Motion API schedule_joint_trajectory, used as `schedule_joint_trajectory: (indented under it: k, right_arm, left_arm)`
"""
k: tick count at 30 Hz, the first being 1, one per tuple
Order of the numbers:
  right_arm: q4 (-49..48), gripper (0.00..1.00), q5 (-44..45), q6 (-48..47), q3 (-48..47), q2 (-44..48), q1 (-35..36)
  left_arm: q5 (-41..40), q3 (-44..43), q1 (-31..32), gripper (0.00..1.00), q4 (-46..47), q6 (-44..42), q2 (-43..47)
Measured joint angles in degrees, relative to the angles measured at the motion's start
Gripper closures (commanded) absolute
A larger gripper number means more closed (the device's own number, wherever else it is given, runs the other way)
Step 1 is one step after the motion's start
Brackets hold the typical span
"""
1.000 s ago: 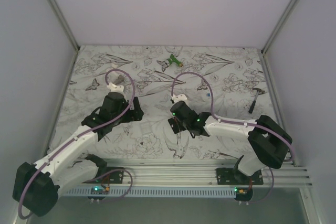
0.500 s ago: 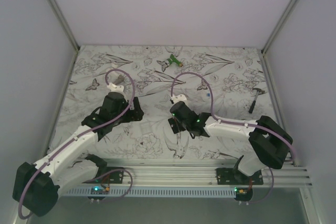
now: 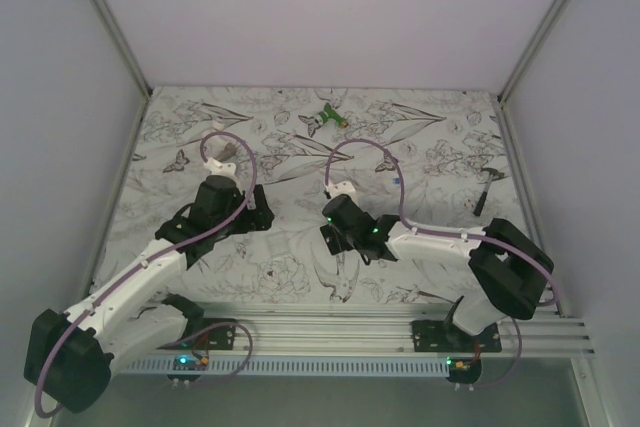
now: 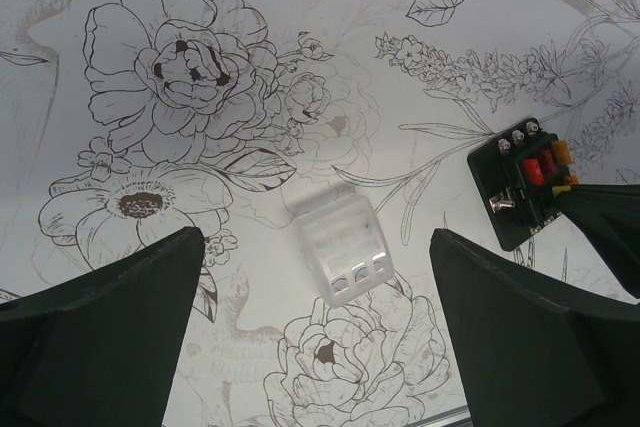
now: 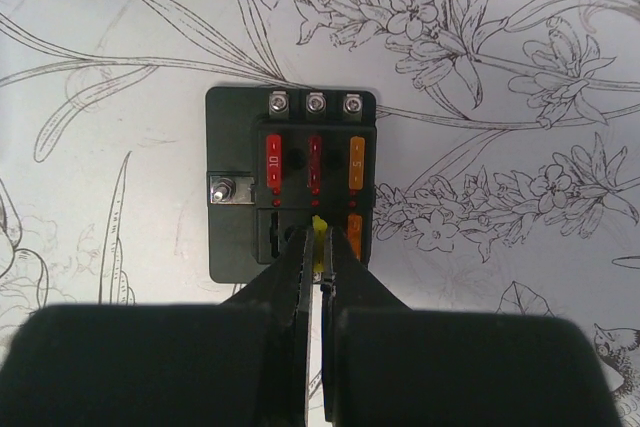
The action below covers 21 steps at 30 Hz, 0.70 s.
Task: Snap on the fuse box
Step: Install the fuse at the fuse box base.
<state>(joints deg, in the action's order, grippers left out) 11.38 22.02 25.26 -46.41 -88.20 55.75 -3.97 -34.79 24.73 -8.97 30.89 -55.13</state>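
A yellow fuse (image 5: 319, 226) is pinched in the closed right gripper (image 5: 320, 247) over the fuse box (image 5: 238, 142), while the left gripper (image 4: 315, 239) is spread wide above a clear cover (image 4: 345, 247).

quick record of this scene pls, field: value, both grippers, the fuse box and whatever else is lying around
left gripper: open, holds nothing, hovers above the clear cover
right gripper: shut on a yellow fuse, at the lower middle slot
fuse box: lies flat, uncovered, red and orange fuses showing
clear cover: lies flat, apart from the fuse box
green tool: far side, untouched
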Motion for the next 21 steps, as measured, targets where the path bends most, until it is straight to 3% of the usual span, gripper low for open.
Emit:
schedule_joint_trajectory:
  k: [21]
  right_arm:
    - [0.3, 1.0, 5.6, 1.2, -2.9, -4.8, 1.6]
  left_arm:
    - [0.0, 0.0, 0.0, 0.0, 0.0, 0.4, 0.0]
